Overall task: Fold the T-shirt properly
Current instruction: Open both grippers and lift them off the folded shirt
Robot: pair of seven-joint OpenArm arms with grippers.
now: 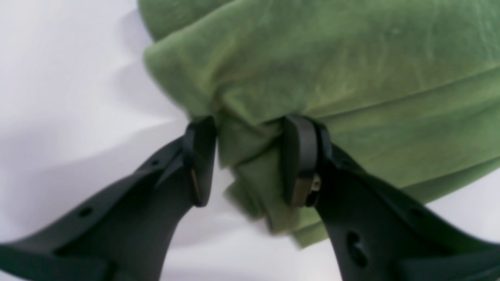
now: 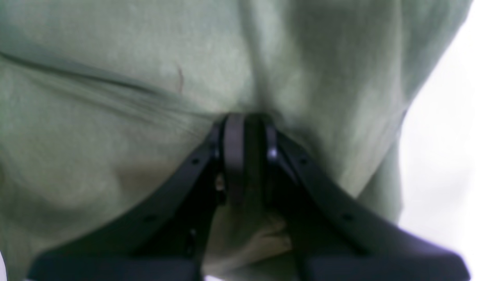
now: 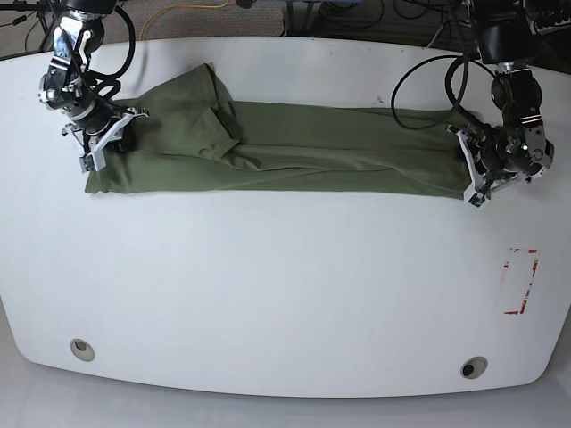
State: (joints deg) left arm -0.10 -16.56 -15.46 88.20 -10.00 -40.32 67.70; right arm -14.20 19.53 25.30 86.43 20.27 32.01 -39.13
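The left gripper (image 1: pixel 250 160) has its two black fingers (image 1: pixel 201 156) standing partly apart with green cloth lying loose below and between them, so it does not grip the end of the T-shirt (image 3: pixel 294 147). The right gripper (image 2: pixel 246 156) has its fingers (image 2: pixel 233 152) drawn almost together, tips pressed into the cloth; a thin layer seems to be caught there, though the blurred wrist view does not show the pinch itself. Moving outward, the base view shows the shirt as a long, narrow olive band lying flat across the far half of the white table (image 3: pixel 285 294), already folded lengthwise. The left gripper sits at the band's end on that view's right, and the right gripper at the end on its left, where a sleeve lies doubled over the body. The step in hand looks like straightening the band from its two ends. To do it well, both grips should take every layer, and the two ends should stay apart and level so the long edges stay lined up. Keeping light tension would avoid creases; pulling too hard could drag the whole shirt. The shirt has no print, and no brand or label can be read. A small red-outlined marking (image 3: pixel 520 282) lies on the table near its right edge in the base view; whatever it carries is too small to read.
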